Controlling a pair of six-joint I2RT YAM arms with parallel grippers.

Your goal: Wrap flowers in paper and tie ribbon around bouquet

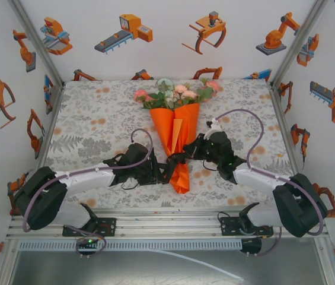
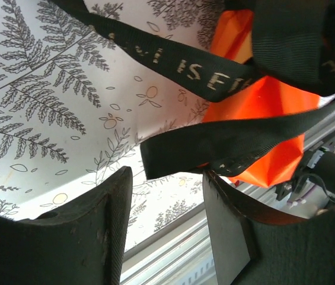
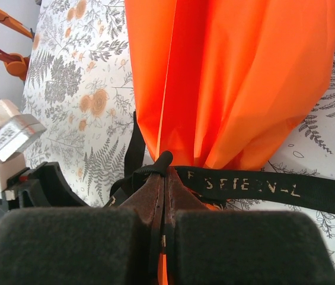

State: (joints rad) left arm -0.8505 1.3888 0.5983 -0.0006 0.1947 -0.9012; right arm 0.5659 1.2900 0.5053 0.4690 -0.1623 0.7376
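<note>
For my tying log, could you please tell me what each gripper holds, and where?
The right gripper pinches the ribbon beside the bouquet, near its narrow end; the left gripper holds nothing.

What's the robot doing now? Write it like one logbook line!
stage: ribbon tying | bouquet: wrapped, lying flat | right gripper: shut on ribbon | left gripper: open near ribbon
</note>
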